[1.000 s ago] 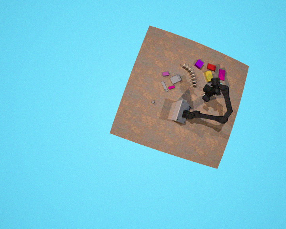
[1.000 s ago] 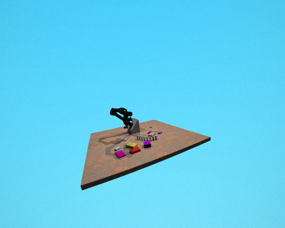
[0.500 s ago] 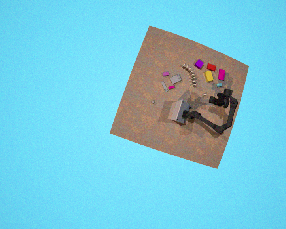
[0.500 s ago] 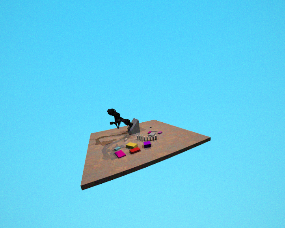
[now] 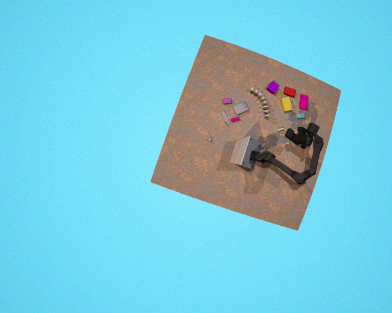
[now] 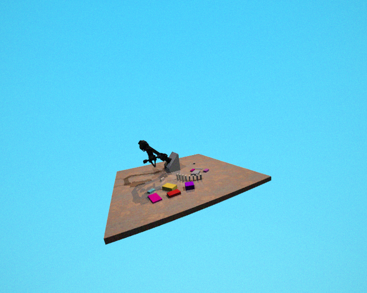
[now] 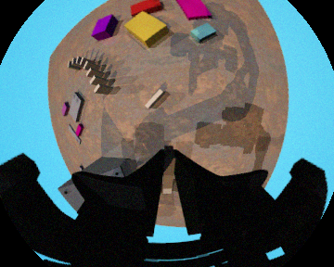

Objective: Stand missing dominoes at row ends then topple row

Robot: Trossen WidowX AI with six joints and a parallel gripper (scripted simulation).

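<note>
A: What has the end effector [image 7: 169, 169] got?

B: Its fingers are nearly closed on nothing; a small pale piece, a domino [image 7: 167, 191], lies on the table, seen low in the wrist view between the two dark fingers. In the top view the end effector [image 5: 289, 134] sits right of centre, lifted above the table.

A: And the rest of the dominoes?

B: One loose domino [image 5: 280, 129] lies flat just upper left of the end effector. The standing row [image 5: 261, 102] curves up from there toward the upper middle of the table; in the exterior view the row [image 6: 189, 177] stands upright near the table's centre.

A: What lies around it?

B: Right of the row, a purple block [image 5: 272, 87], a red block [image 5: 289, 91], a yellow block [image 5: 286, 104], a magenta slab [image 5: 303, 101] and a small cyan block [image 5: 300, 116]. Left of it, a grey block [image 5: 241, 108], a grey bar [image 5: 225, 118] and two small pink pieces. The arm's grey base [image 5: 244, 151] stands below the row.

A: The surface?

B: A brown mottled table [image 5: 203, 158], a square slab with a dark edge [image 6: 190, 212], crossed by soft arm shadows. All around it is plain bright blue, with no walls or floor to make out.
</note>
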